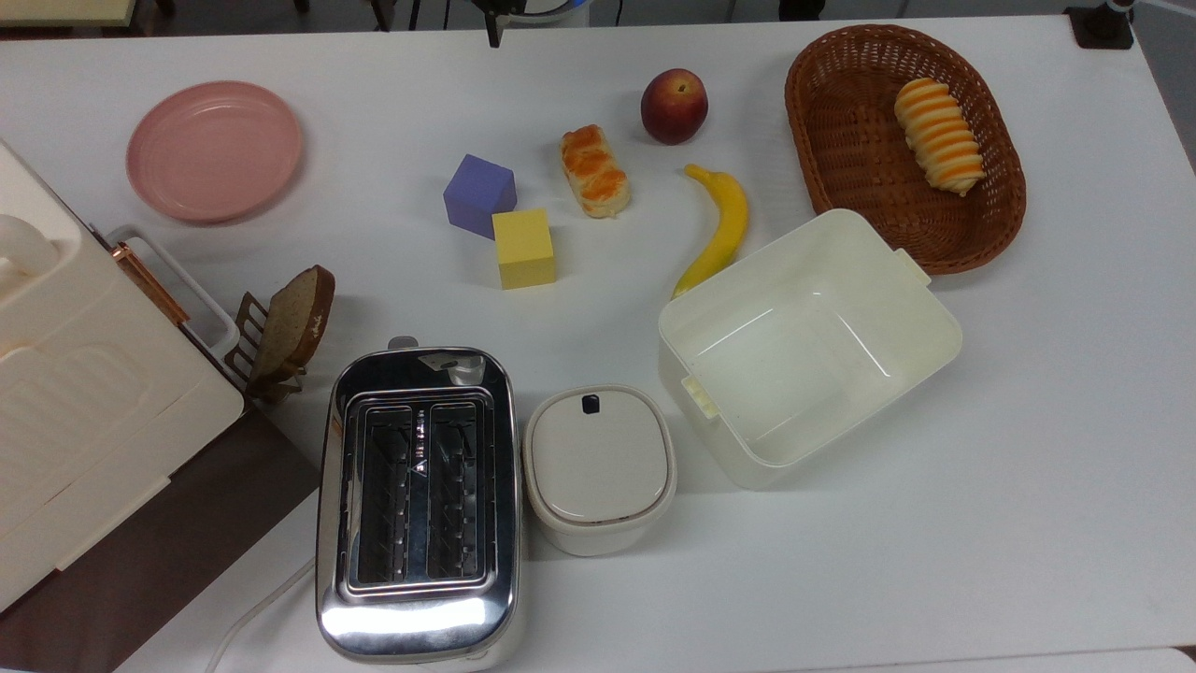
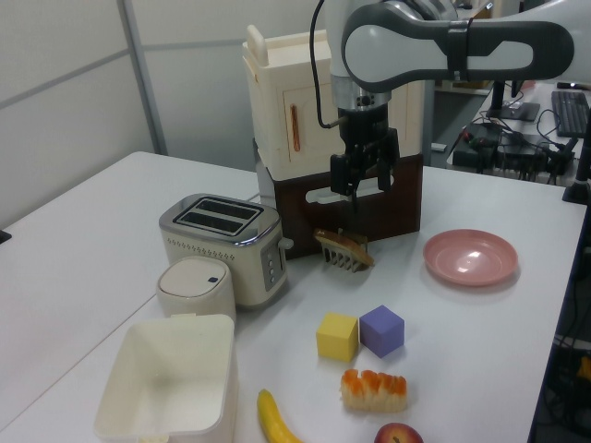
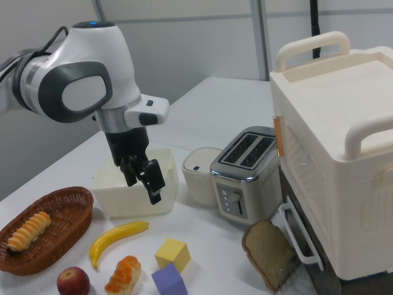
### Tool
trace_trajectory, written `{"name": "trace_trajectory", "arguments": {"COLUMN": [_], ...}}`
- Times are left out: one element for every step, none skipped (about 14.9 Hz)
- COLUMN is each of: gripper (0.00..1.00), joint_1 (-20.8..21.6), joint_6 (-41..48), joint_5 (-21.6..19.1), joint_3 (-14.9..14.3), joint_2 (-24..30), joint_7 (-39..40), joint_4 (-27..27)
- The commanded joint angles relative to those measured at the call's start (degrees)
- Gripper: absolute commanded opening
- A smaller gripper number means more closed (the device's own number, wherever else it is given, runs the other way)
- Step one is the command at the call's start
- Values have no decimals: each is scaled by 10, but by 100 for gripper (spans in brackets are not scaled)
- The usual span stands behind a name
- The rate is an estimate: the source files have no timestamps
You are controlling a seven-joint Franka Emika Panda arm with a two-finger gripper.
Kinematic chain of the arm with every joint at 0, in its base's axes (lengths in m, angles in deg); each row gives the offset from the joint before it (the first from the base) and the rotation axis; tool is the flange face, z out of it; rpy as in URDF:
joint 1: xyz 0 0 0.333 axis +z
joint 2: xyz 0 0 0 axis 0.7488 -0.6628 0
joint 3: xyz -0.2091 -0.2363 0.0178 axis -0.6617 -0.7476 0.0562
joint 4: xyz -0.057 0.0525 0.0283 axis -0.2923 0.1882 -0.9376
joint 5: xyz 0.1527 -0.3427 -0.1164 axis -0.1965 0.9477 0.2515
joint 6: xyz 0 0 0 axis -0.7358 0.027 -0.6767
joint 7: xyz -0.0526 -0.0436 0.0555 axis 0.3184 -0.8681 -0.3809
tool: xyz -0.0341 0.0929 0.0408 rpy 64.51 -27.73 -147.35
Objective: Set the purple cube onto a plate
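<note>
Tool (image 3: 142, 181) above purple cube (image 3: 169, 281), apart.

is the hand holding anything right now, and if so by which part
Nothing is held. The hand hangs open in the air above the table, and the purple cube sits untouched on the table beside the yellow cube.

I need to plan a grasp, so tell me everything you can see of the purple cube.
The purple cube is a small, matte blue-violet block with plain faces, resting flat on the white table. The yellow cube stands right against one of its corners. Nothing lies on it, and the gripper hangs well above the table, apart from it.
</note>
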Motion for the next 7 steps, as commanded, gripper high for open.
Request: {"name": "trace_trajectory", "arguments": {"gripper": [100, 100, 100, 100, 100, 100, 100], "joint_1": [-2, -1, -1, -1, -2, -2, -2], "joint_6": [-12, -12, -12, -12, -12, -12, -12], "joint_5": [-5, -4, -4, -3, -3, -3, -3], "joint_3": [2, 2, 2, 2, 2, 2, 2], "joint_2": [12, 12, 12, 12, 13, 14, 14], "joint_7": [-10, -9, -7, -5, -5, -5, -5], "joint_4": [14, 14, 14, 14, 14, 14, 14]}}
